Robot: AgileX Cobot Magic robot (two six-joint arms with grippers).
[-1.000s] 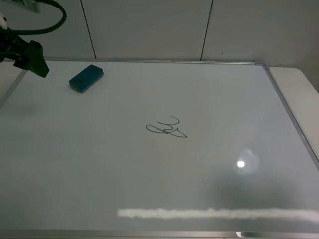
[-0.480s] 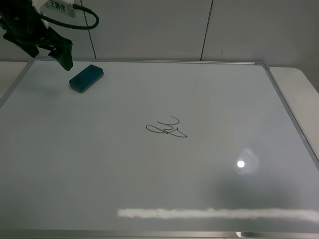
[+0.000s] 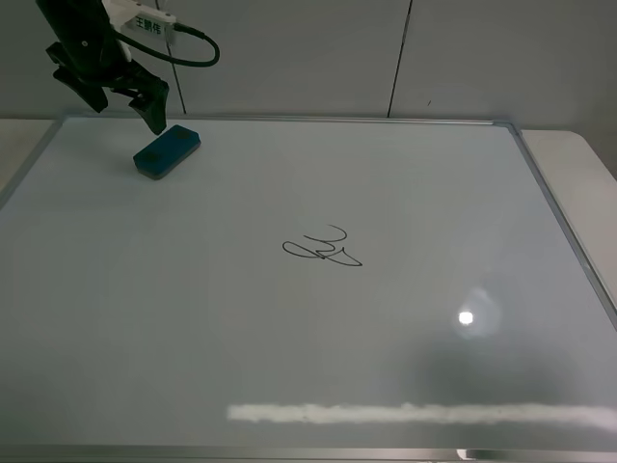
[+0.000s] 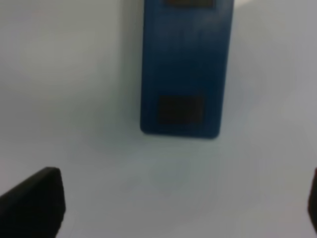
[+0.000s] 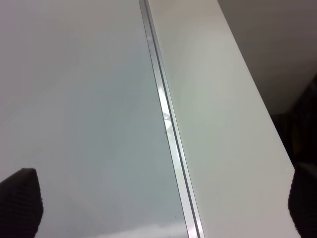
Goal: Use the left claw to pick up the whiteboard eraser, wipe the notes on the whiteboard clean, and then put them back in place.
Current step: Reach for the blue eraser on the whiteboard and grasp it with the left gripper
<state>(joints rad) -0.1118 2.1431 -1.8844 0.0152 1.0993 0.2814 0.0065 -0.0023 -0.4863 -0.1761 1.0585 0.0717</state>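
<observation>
The teal whiteboard eraser (image 3: 167,152) lies flat at the far left of the whiteboard (image 3: 289,367). My left claw (image 3: 130,108) hangs open just above and behind it, its fingers spread and touching nothing. In the left wrist view the eraser (image 4: 185,69) lies ahead of the open left claw (image 4: 173,208), apart from both fingertips (image 4: 34,203). The notes (image 3: 323,249), a small black squiggle, sit near the board's middle. My right gripper (image 5: 161,208) is open and empty over the board's right edge; it does not show in the high view.
The board's silver frame (image 5: 168,124) runs along its right side, with white table (image 5: 223,124) beyond it. A grey wall (image 3: 386,58) stands behind the board. A bright lamp reflection (image 3: 466,317) and a pale streak (image 3: 415,415) show on the board.
My left claw has moved right from the board's far left corner and now hangs over the eraser. The eraser and the notes have not moved.
</observation>
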